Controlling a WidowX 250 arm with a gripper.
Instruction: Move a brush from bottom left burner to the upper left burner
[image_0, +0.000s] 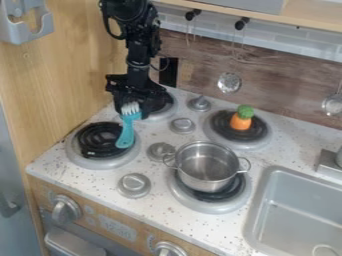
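Note:
The black gripper (137, 102) hangs at the upper left burner (167, 110), covering much of its left part. A turquoise brush (127, 131) with pale bristles extends down from the front of the gripper. Its bristle end meets the gripper in the view, and its handle overlaps the right side of the bottom left burner (95, 159). Whether the brush is held, or rests on the stove, I cannot tell.
A metal pot (207, 167) stands on the bottom right burner. A toy carrot (241, 120) sits on the upper right burner. Several grey knobs, one of them a knob (182, 125) near the middle, rise between the burners. The sink (294, 210) lies at the right.

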